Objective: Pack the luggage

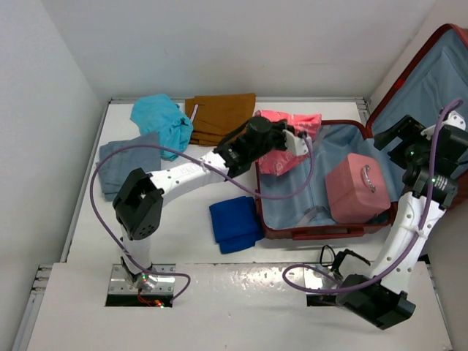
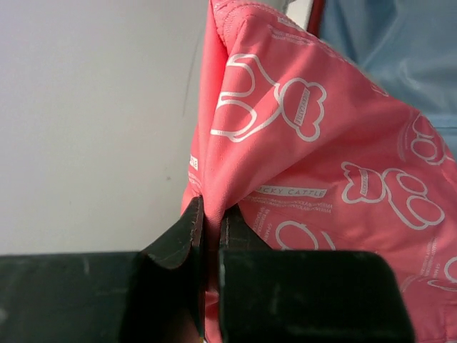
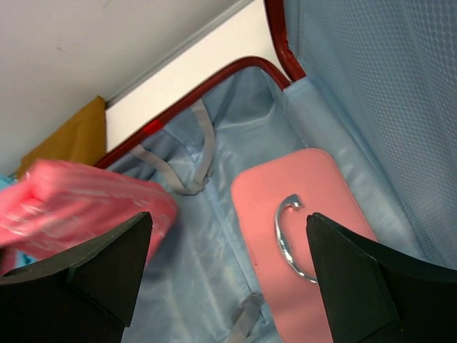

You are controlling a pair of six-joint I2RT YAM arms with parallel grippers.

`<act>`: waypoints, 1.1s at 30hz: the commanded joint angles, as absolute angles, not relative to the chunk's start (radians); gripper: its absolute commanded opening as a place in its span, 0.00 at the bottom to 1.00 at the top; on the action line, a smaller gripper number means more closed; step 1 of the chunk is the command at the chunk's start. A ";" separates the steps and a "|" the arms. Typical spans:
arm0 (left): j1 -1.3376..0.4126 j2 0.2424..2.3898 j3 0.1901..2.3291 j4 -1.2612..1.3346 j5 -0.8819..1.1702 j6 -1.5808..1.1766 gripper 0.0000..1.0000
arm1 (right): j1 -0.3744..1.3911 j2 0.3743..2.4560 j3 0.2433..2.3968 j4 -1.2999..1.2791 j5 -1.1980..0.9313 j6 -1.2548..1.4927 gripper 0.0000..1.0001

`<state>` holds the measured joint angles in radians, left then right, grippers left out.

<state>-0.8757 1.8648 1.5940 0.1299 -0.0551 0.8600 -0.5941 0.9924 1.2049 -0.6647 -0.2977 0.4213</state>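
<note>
A white table (image 1: 183, 227) between pale walls is seen from above; the red suitcase (image 1: 314, 234) is laid open on it in front of the right arm, with its lid raised on the far right side and its grey-blue lining shown.

The shell is judged stiff and ribbed, likely heavy for these arms, and smooth enough to slip; a hold is best taken at the red rim or the lid's edge, since the lining is soft and would give.

The left claw (image 2: 212, 218) is pinched tight on a fold of a pink garment (image 1: 300, 121), which is held over the suitcase's left rim; the cloth is limp and light. The right claw (image 3: 228, 221) is spread wide and has hold of nothing; it is hung above a pink case (image 1: 355, 186) set inside the suitcase.

One suitcase and one pink case are counted; five cloth pieces are counted: the pink garment, a folded blue cloth (image 1: 235, 223) just left of the suitcase, and a brown garment (image 1: 219, 115), a teal garment (image 1: 161, 121) and a grey garment (image 1: 128, 162) farther left.
</note>
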 commanded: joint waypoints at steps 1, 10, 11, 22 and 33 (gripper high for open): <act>-0.929 1.798 1.487 0.362 -0.020 0.939 0.00 | -0.598 0.999 1.272 -0.652 -0.353 0.482 0.90; -1.089 1.732 1.194 0.355 0.021 0.755 0.00 | -0.598 1.089 1.408 -0.689 -0.514 0.574 0.91; -1.098 1.742 1.193 0.354 0.040 0.724 0.00 | -0.598 1.109 1.411 -0.687 -0.529 0.578 0.91; -1.144 1.842 1.351 0.066 0.359 0.457 0.17 | -0.598 1.149 1.471 -0.707 -0.630 0.543 0.92; -1.089 1.608 1.352 0.028 0.577 0.322 0.57 | -0.598 1.212 1.448 -0.621 -0.853 0.597 0.62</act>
<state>-1.0981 1.7752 1.3499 -0.0006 0.4725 0.3603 -0.5941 1.1809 1.4559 -0.6884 -0.7403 0.5529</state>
